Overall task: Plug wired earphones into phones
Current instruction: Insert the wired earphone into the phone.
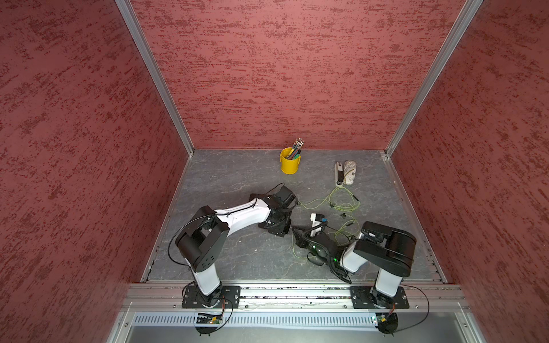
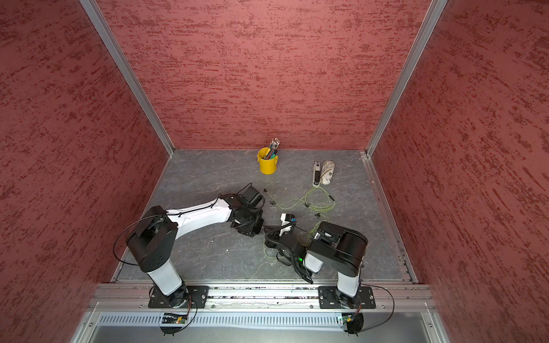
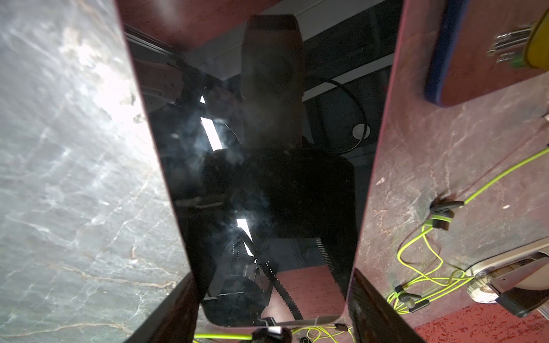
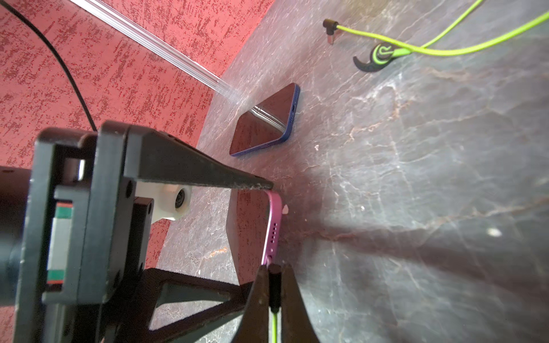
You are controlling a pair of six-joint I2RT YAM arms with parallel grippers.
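The small black plug (image 4: 274, 285) of one set of wired earphones, its thin yellow-green cable (image 4: 274, 326) trailing behind, is pinched between the narrow-set fingers of the right gripper (image 4: 274, 268). Its metal tip meets the short bottom edge of a flat black smartphone with a pink metal rim and glossy dark screen (image 4: 273, 225), just beside the row of speaker holes; whether the tip is seated in the port cannot be told. This pink-rimmed phone (image 3: 261, 178) is clamped across its width by the left gripper (image 3: 271, 273), whose fingers (image 3: 377, 308) stand wide against its long sides. It sits on the robot's side of a yellow metal cup filled with pens (image 1: 289, 164) on the grey marbled table (image 1: 231, 184). A second flat black smartphone with a blue rim (image 4: 261, 124) lies screen-up on the table, nearer the yellow cup than the pink-rimmed phone is. The other set of earphones (image 1: 344, 205) sprawls in loose yellow-green loops to the right of the cup, apart from both phones, its angled black plug (image 4: 328, 25) and a black-and-green earbud (image 4: 377, 56) lying on the table. Also right of the cup, a white-and-black stapler lies against a pale patterned pouch (image 1: 350, 172).
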